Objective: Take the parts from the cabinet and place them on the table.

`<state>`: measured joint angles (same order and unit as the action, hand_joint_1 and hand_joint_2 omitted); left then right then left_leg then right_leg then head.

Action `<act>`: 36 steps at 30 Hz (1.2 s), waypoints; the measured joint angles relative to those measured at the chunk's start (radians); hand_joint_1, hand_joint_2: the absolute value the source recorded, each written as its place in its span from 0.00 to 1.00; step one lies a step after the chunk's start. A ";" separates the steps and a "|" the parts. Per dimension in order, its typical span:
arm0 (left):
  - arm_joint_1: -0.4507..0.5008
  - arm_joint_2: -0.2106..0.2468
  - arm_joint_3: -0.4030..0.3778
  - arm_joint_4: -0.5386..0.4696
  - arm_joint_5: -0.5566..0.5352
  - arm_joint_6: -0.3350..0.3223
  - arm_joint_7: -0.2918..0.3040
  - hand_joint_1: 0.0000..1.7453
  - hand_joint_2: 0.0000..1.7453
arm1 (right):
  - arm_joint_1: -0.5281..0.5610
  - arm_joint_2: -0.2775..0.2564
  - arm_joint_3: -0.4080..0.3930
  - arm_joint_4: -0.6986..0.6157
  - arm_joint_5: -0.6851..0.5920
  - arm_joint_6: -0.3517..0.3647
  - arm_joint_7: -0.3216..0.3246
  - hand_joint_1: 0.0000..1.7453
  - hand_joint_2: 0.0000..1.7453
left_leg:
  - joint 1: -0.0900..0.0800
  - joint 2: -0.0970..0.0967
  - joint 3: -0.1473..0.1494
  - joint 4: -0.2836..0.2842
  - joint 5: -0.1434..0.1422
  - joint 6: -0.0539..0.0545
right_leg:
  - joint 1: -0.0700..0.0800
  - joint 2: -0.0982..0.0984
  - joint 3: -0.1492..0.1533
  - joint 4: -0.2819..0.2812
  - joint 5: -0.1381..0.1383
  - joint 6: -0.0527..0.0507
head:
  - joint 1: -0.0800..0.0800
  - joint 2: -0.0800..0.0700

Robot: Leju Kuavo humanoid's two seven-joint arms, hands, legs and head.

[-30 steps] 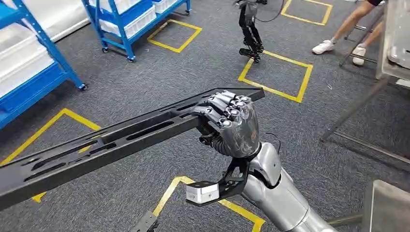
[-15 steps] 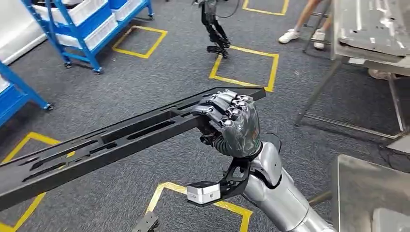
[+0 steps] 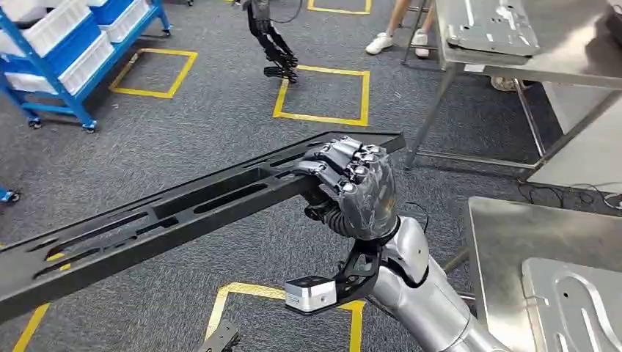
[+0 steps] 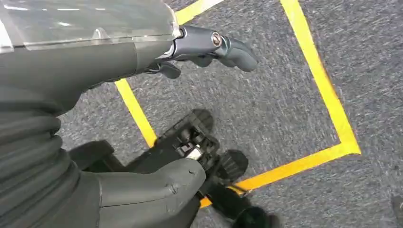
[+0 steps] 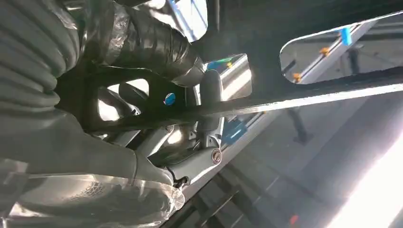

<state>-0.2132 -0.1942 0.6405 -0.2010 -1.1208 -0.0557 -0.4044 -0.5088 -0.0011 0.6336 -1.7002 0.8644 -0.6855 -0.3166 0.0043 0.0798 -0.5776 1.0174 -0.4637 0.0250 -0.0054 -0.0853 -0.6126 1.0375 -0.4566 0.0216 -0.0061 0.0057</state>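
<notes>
A long black slotted part (image 3: pixel 183 205) stretches from the lower left to the centre of the head view, held level above the carpet. My right hand (image 3: pixel 356 187) grips it near its right end, fingers curled over the top edge. The right wrist view looks up at the dark underside of the part (image 5: pixel 304 28) with my right hand (image 5: pixel 142 95) wrapped around it. My left hand (image 4: pixel 95 52) hangs over the floor, thumb and fingers apart, holding nothing.
A steel table (image 3: pixel 499 242) stands at the lower right with a grey metal plate (image 3: pixel 579 308) on it. A second steel table (image 3: pixel 557 66) with metal parts is at the upper right. Blue racks (image 3: pixel 51 51) stand upper left. Another robot's legs (image 3: pixel 271 44) and a person's feet (image 3: pixel 381 42) are at the far end.
The camera has turned right: racks and floor markings slid left and the near steel table came into view. My right hand keeps the same grip on the black part.
</notes>
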 joint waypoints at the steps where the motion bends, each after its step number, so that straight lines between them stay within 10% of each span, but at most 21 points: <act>1: 0.000 0.000 0.000 0.000 0.000 0.000 0.000 0.00 1.00 | 0.000 0.000 0.000 -0.003 0.000 0.000 -0.001 1.00 1.00 | -0.001 0.008 0.001 0.004 -0.002 -0.005 | 0.000 0.017 -0.004 -0.005 0.009 -0.006 | -0.001 0.000; 4: -0.003 -0.001 -0.001 0.000 0.000 0.000 0.000 0.00 1.00 | -0.002 0.000 0.000 -0.004 0.000 0.000 -0.001 1.00 1.00 | 0.000 0.037 0.010 0.000 -0.004 -0.021 | 0.002 0.048 -0.008 -0.008 0.012 -0.022 | -0.001 0.000; 7: -0.004 -0.001 -0.001 0.000 0.000 0.000 -0.002 0.00 1.00 | -0.005 0.002 0.000 -0.006 0.000 0.000 -0.002 1.00 1.00 | 0.009 -0.051 -0.034 0.106 -0.082 -0.031 | -0.009 0.075 -0.002 -0.018 0.021 -0.040 | -0.001 0.000; 10: 0.004 -0.001 -0.001 0.000 0.001 0.000 -0.002 0.00 1.00 | -0.002 0.002 0.000 -0.006 0.000 0.000 -0.002 1.00 1.00 | 0.009 -0.071 -0.133 0.316 -0.158 -0.038 | -0.007 0.115 -0.003 -0.014 0.021 -0.041 | -0.001 0.000; 14: 0.002 0.001 -0.001 0.000 0.001 0.002 -0.003 0.00 1.00 | -0.002 0.002 0.000 -0.006 0.000 0.000 -0.002 1.00 1.00 | 0.012 -0.104 -0.029 0.080 -0.004 -0.029 | -0.009 0.170 -0.002 -0.005 0.019 -0.038 | -0.001 0.000; 15: 0.002 0.002 -0.001 0.000 0.001 0.002 -0.003 0.00 1.00 | -0.002 0.002 0.000 -0.006 0.000 0.000 -0.002 1.00 1.00 | 0.015 -0.155 -0.006 0.030 -0.008 -0.024 | -0.008 0.180 -0.005 -0.003 0.018 -0.033 | 0.000 0.000; 19: 0.001 0.002 -0.001 0.000 0.001 0.002 -0.003 0.00 1.00 | -0.001 0.001 0.000 -0.006 0.000 0.000 -0.002 1.00 1.00 | 0.009 -0.132 0.000 0.015 -0.006 -0.015 | -0.011 0.221 -0.020 -0.006 0.031 -0.006 | -0.001 0.000; 20: -0.001 -0.002 -0.001 0.000 0.001 0.002 -0.003 0.00 1.00 | -0.001 0.000 -0.001 -0.007 0.000 0.000 -0.002 1.00 1.00 | 0.020 -0.117 0.002 0.003 0.003 -0.001 | -0.009 0.212 -0.023 -0.001 0.025 -0.002 | -0.001 0.000; 22: -0.003 -0.002 -0.001 0.000 0.001 0.002 -0.004 0.00 1.00 | -0.003 0.000 -0.003 -0.010 0.000 0.000 -0.002 1.00 1.00 | 0.015 -0.094 0.004 -0.004 0.006 0.014 | -0.005 0.113 -0.061 0.084 -0.037 0.004 | 0.001 0.000; 24: 0.002 -0.002 -0.001 0.000 0.001 0.002 -0.003 0.00 1.00 | -0.002 -0.001 -0.003 -0.011 0.000 0.000 -0.002 1.00 1.00 | 0.012 -0.067 0.002 -0.003 0.005 0.015 | -0.009 0.096 -0.133 0.237 -0.107 0.010 | 0.002 0.000; 26: 0.003 -0.002 -0.001 0.000 0.001 0.002 -0.003 0.00 1.00 | 0.002 -0.003 -0.005 -0.011 0.000 0.000 -0.002 1.00 1.00 | 0.011 -0.041 0.000 -0.001 0.004 0.016 | -0.011 0.092 -0.162 0.301 -0.113 0.015 | 0.002 0.000; 29: 0.001 -0.002 -0.001 0.000 0.001 0.002 -0.003 0.00 1.00 | 0.001 -0.003 -0.005 -0.011 0.000 0.000 -0.002 1.00 1.00 | 0.012 -0.007 0.007 0.001 -0.004 0.008 | -0.010 0.059 -0.039 0.077 0.007 0.011 | 0.002 0.000; 31: 0.001 -0.002 -0.001 0.000 0.001 0.002 -0.004 0.00 1.00 | 0.000 -0.003 -0.005 -0.012 0.000 0.000 -0.002 1.00 1.00 | 0.000 0.009 0.009 0.007 -0.012 -0.002 | 0.011 -0.008 -0.001 -0.005 0.009 -0.005 | 0.002 0.000; 35: -0.004 -0.002 -0.001 0.000 0.003 0.002 -0.004 0.00 1.00 | -0.002 -0.004 -0.006 -0.013 0.000 0.001 -0.002 1.00 1.00 | 0.001 0.042 0.020 0.004 -0.022 -0.022 | 0.002 0.048 -0.005 -0.009 0.014 -0.027 | 0.001 0.000; 36: -0.006 -0.002 -0.002 0.000 0.003 0.002 -0.005 0.00 1.00 | -0.004 -0.004 -0.006 -0.015 0.000 0.001 -0.002 1.00 1.00 | 0.007 -0.012 0.015 0.023 -0.040 -0.029 | -0.002 0.059 -0.003 -0.012 0.017 -0.031 | 0.002 0.000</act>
<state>-0.2190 -0.1965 0.6390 -0.2010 -1.1181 -0.0538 -0.4097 -0.5128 -0.0050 0.6272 -1.7151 0.8648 -0.6844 -0.3189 0.0114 0.0681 -0.5628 1.0407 -0.5034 -0.0041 -0.0073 -0.0267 -0.6155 1.0251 -0.4396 -0.0092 -0.0043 0.0057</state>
